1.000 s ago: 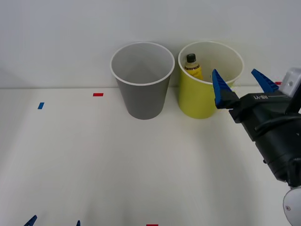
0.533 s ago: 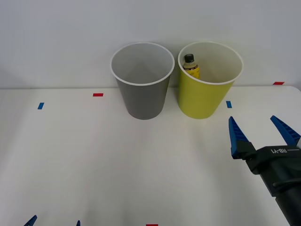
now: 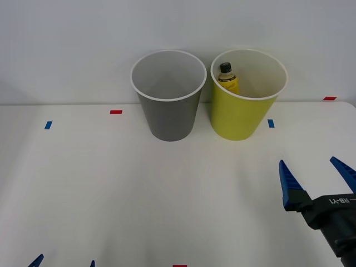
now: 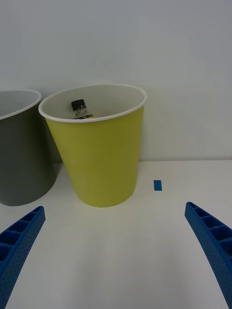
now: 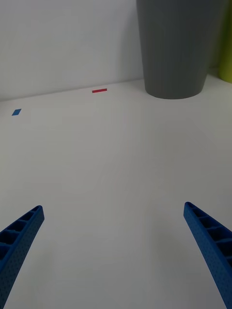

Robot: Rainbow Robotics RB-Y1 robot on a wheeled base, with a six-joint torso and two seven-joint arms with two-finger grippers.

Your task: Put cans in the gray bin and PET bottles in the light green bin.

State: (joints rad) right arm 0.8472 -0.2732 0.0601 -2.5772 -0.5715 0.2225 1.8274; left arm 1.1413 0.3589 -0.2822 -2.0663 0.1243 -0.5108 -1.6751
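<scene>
White table (image 3: 111, 189): gray bin (image 3: 168, 111), light green bin (image 3: 242, 114), tape marks (image 3: 115, 112).

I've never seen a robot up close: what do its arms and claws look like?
The right claw has two bright blue, pointed plastic fingers with ribbed, lattice-like sides. They sit on a matte black body printed with white letters "RB-Y1". The left claw has the same blue ribbed fingers.

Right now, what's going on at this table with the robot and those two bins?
The small clear bottle with a black cap and yellow label stands inside the round yellow-green plastic bin. The round gray plastic bin beside it looks empty. The right gripper hangs open over the white table, holding nothing. The left gripper sits open at the table's near edge.
</scene>
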